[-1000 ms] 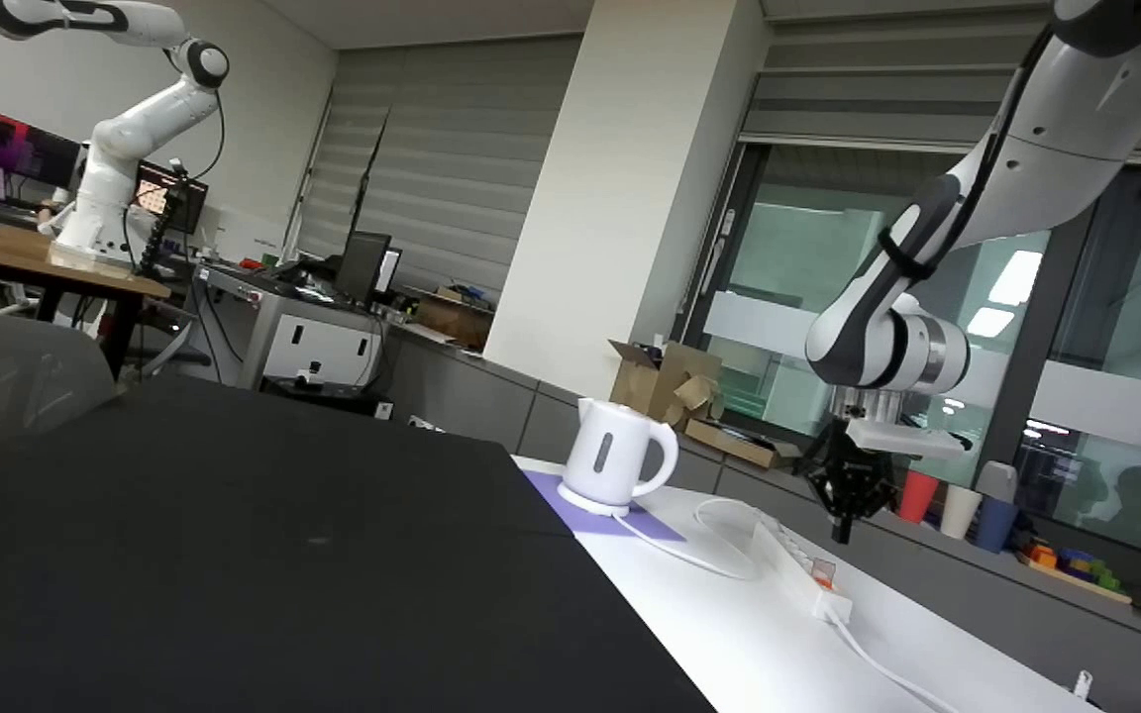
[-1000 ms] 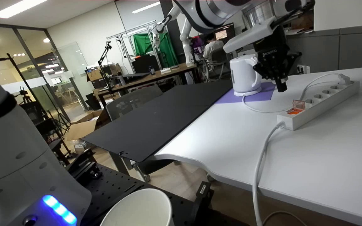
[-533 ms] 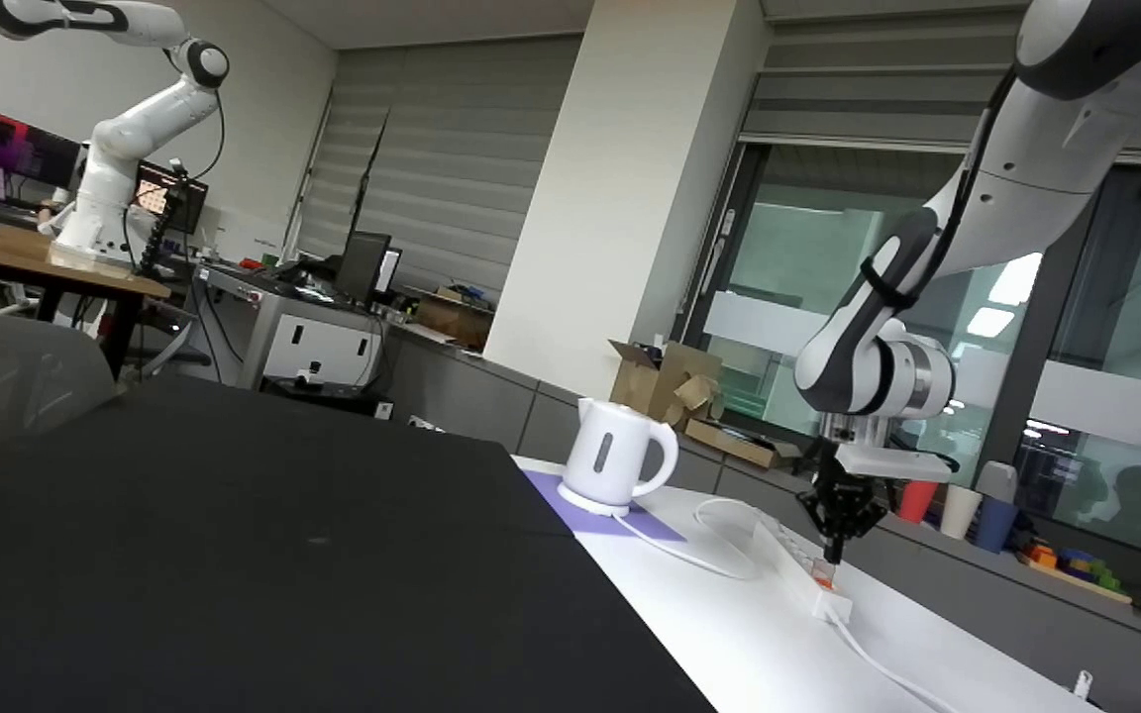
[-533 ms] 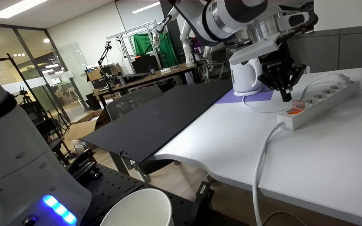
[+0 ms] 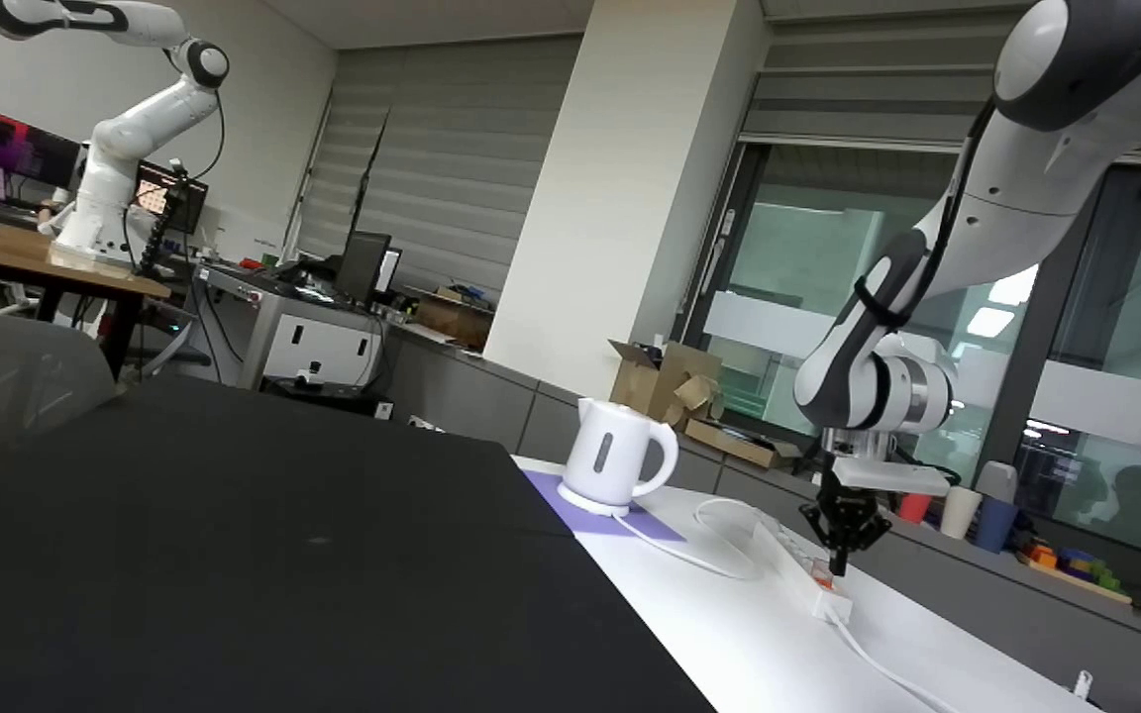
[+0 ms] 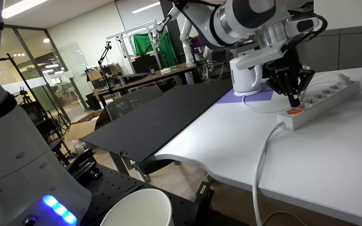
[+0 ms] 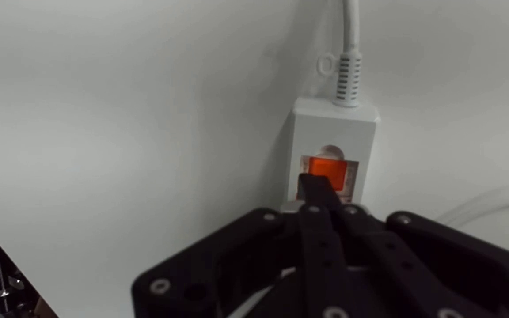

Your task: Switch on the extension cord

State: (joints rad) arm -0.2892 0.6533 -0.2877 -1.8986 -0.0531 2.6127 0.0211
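Observation:
The extension cord, a long white power strip, lies on the white table in both exterior views. Its near end with the cable fills the middle of the wrist view. The orange switch sits at that end and also shows in an exterior view. A clear reddish cover stands raised beside it. My gripper is shut and empty, fingertips pointing down just over the switch end. In the wrist view the fingertips cover the switch's lower left part. I cannot tell whether they touch it.
A white kettle stands on a purple mat near the strip's far end, its cord running over the table. A black board lies beside the white table. The strip's cable hangs over the table edge.
My gripper has come down and moved across toward the cable end of the strip, from well above it to just over the switch. The strip and kettle have not moved.

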